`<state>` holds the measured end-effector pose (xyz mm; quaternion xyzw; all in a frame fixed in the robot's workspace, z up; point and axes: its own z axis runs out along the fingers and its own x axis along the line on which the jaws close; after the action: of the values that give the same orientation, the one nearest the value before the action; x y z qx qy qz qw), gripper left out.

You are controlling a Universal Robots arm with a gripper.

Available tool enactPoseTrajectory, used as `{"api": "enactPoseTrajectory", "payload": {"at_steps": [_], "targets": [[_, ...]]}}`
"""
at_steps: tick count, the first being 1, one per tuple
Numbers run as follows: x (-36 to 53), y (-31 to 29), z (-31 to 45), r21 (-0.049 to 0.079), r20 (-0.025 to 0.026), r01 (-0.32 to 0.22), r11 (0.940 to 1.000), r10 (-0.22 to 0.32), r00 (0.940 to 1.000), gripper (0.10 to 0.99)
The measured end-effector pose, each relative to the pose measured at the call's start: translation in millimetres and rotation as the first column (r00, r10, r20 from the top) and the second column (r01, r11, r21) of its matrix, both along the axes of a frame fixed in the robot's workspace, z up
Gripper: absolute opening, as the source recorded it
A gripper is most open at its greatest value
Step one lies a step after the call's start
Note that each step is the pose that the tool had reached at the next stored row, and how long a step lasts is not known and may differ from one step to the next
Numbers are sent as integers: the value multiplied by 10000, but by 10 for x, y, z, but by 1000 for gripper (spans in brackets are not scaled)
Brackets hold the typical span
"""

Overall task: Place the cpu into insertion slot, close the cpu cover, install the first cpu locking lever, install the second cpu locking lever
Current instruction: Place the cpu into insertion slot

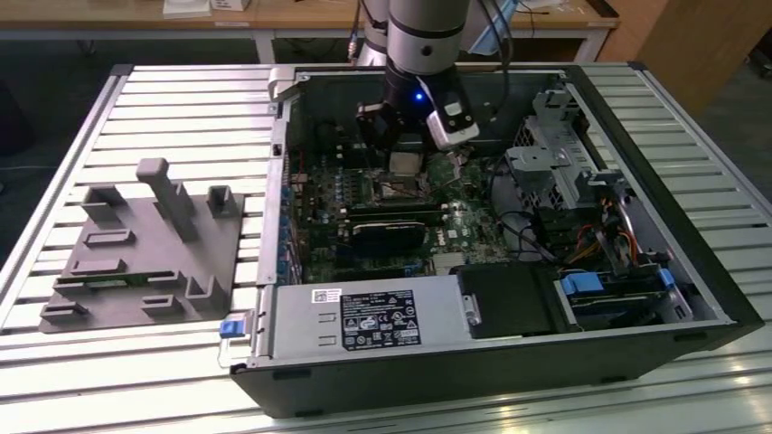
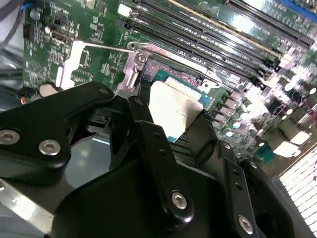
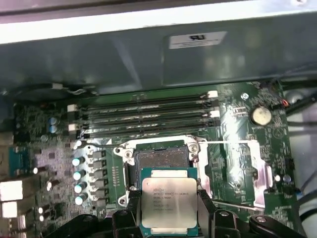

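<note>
The gripper [image 3: 168, 198] is closed on the cpu [image 3: 169, 207]. Its two black fingers [image 3: 132, 208] press on opposite edges of the square chip, so they stand one chip-width apart, and the silver lid with its print faces up. In the second wrist view the same hold shows, with the cpu [image 2: 174, 105] pinched flat between the fingers [image 2: 151, 144] and clear of the board underneath.

The insertion slot [image 3: 161, 161] is open and has nothing in it: a dark square inside a silver rim on the green circuit board [image 3: 233, 166]. It lies just beyond the cpu, between the chip and the row of long memory slots [image 3: 143, 111]. The chip's edges run about parallel to the rim, so the two squares look matched in turn but not in place — the cpu overlaps only the nearer edge of the slot. By my reading the chip has to go forward toward the memory slots as well as down.

A thin wire lever [image 3: 230, 143] lies swung out to one side of the rim, not hooked down.

In the exterior view the gripper [image 1: 404, 161] hangs inside the open computer case [image 1: 507, 371], which rests on a slatted surface [image 1: 181, 108]. The insertion slot [image 1: 399, 190] is close beneath it — near, not touching.
</note>
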<state>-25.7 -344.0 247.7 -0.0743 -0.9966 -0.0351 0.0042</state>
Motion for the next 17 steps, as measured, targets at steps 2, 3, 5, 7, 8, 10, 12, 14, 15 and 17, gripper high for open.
{"api": "enactPoseTrajectory", "payload": {"at_steps": [2,3,5,7,8,10,12,14,15,17], "targets": [[0,0,-2,0,1,365,9993,-365,9993,537],[0,0,-3,0,1,548,9985,-548,9985,537],[0,0,-4,0,1,901,9959,-901,9959,537],[0,0,-5,-1,1,1259,9920,-1259,9920,537],[0,0,-6,-1,1,1442,9896,-1442,9896,537],[0,0,-7,-2,1,1801,9837,-1801,9837,537],[0,0,-9,-3,1,2146,9767,-2146,9767,537],[0,0,-10,-5,1,2490,9685,-2490,9685,537],[0,0,-11,-6,2,2661,9639,-2661,9639,537],[0,0,-12,-8,2,3014,9535,-3014,9535,537]]}}
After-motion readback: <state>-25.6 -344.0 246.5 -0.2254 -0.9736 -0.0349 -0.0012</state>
